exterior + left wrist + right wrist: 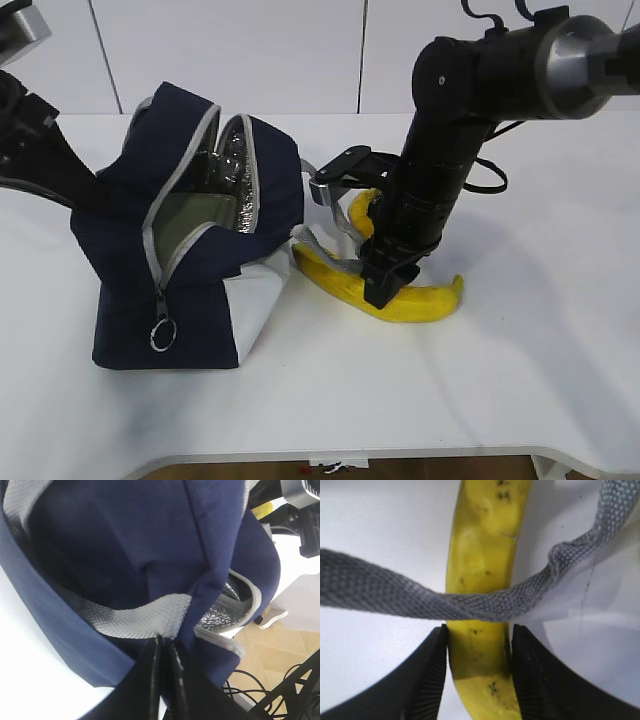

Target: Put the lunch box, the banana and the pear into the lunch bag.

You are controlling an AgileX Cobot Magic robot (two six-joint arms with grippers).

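Note:
The navy lunch bag (190, 270) stands at the left, zipper open and mouth tipped toward the camera. The sage-green lid of the lunch box (185, 225) shows inside it. My left gripper (164, 641) is shut on the bag's grey-edged rim (145, 617); in the exterior view it is hidden behind the bag. The banana (420, 298) lies on the table right of the bag. My right gripper (385, 285) points down with its jaws half open and closing on both sides of the banana (480, 545). A yellow-orange lump, apparently the pear (360, 212), shows behind the right arm.
A grey webbing handle (395, 592) of the bag lies across the banana just ahead of my right fingertips (437, 645); it also shows in the exterior view (335, 255). The metal ring pull (163, 333) hangs at the bag's front. The white table's front edge (400, 452) is near.

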